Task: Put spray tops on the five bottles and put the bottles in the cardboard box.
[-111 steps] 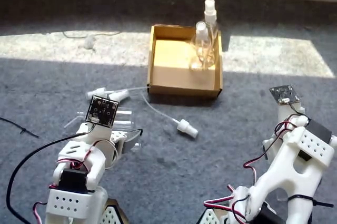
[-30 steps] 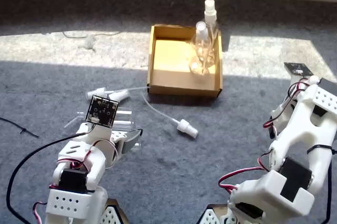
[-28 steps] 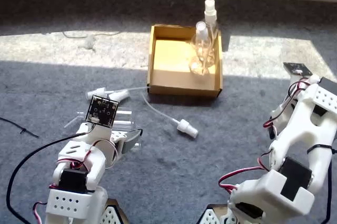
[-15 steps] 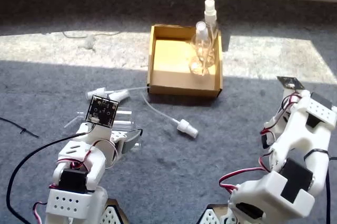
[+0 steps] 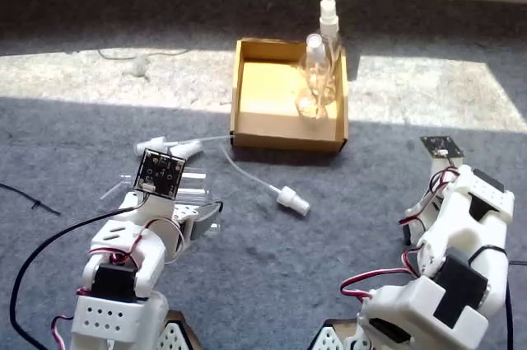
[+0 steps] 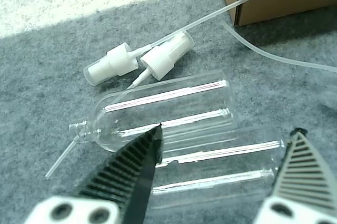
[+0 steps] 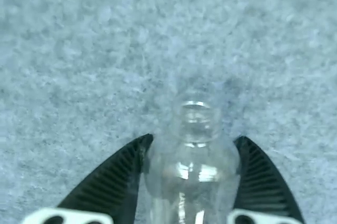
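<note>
An uncapped bottle [image 7: 192, 176] is pinched between the jaws of the right gripper [image 7: 192, 140], well apart from the cardboard box [image 5: 288, 137]. The left gripper [image 6: 227, 129] is held with jaws spread above two bare bottles [image 6: 163, 105] lying on the carpet [image 5: 346, 235]. The smooth held bottle could be twisted loose if a top is pressed on off-centre. Five bottles are counted: two capped in the box, two lying, one held. Three loose spray tops [image 6: 166, 58] are counted.

Grey carpet [image 5: 346, 226] carries cardboard box [image 5: 286, 137], bottles [image 6: 168, 103], spray tops [image 6: 163, 60].
</note>
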Tool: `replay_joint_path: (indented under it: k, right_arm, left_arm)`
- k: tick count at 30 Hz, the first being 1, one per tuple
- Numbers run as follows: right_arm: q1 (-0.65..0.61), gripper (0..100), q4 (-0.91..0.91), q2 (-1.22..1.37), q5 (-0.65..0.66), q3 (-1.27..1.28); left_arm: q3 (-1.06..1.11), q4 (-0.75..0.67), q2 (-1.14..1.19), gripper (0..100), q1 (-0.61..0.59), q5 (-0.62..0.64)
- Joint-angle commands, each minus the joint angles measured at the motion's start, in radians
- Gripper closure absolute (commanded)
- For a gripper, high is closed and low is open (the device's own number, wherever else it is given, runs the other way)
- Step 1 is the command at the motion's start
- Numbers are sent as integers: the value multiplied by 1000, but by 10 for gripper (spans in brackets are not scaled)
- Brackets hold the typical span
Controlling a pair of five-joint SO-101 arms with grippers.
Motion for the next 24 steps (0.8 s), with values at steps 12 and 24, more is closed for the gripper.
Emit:
replay_joint_path:
  k: [12, 24]
  right_arm:
    - [5, 993, -59, 5, 6, -30]
    - [8, 994, -130, 12, 5, -211]
  left_arm:
    - [-243, -15, 147, 664, -5, -241]
    - [-799, 146, 1075, 664, 334, -669]
